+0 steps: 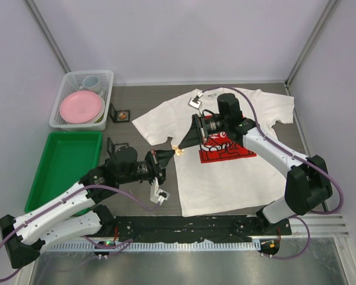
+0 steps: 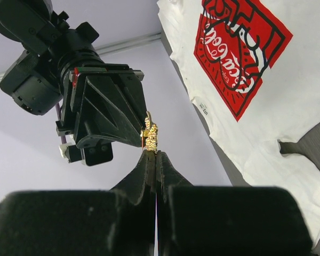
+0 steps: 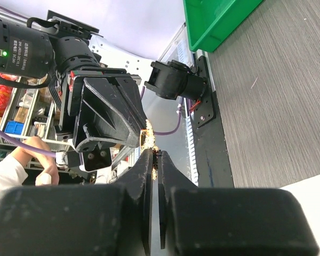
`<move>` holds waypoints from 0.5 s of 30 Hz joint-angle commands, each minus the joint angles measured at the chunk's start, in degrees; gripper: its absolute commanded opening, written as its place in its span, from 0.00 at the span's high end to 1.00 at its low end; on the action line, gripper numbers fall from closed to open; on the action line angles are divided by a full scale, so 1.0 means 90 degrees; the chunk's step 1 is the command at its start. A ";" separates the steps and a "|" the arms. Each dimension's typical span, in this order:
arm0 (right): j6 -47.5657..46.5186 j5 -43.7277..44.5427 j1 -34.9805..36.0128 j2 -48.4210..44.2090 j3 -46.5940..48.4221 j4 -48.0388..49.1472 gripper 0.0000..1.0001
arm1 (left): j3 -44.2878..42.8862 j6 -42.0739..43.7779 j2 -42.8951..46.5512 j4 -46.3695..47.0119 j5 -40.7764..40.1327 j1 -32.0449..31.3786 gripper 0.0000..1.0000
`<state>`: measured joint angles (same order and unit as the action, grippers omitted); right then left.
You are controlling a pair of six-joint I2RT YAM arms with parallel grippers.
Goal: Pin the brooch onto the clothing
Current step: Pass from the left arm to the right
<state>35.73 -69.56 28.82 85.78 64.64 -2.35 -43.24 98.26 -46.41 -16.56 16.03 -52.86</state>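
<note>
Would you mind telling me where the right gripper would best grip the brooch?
Probably the end of the brooch that sticks out past the left gripper, coming head-on from the opposite side: those shut tips cover the other end, leaving only that part exposed.

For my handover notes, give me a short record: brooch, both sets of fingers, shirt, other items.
brooch: gold, held off the table at the shirt's edge
left gripper: fingers shut on brooch
right gripper: fingers shut on brooch, from the opposite side
T-shirt: flat, print up, not yet pinned
other items: green tray; white basket holding pink plate
</note>
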 commanded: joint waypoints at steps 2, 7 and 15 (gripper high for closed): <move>0.0288 -0.0327 0.0060 -0.0126 0.0015 0.0640 0.92 | 0.0049 0.0108 0.0079 0.0306 0.0006 -0.0035 1.00; 0.0640 -0.0347 0.0118 -0.0127 -0.0161 0.0945 0.74 | 0.0049 0.0137 0.0079 0.0326 0.0015 -0.0025 1.00; 0.0874 -0.0328 0.0167 -0.0078 -0.0288 0.1228 0.76 | 0.0039 0.0176 0.0069 0.0326 0.0064 -0.0035 1.00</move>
<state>41.36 -71.13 29.95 85.78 62.00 4.36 -42.89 99.26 -46.11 -16.10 15.99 -52.88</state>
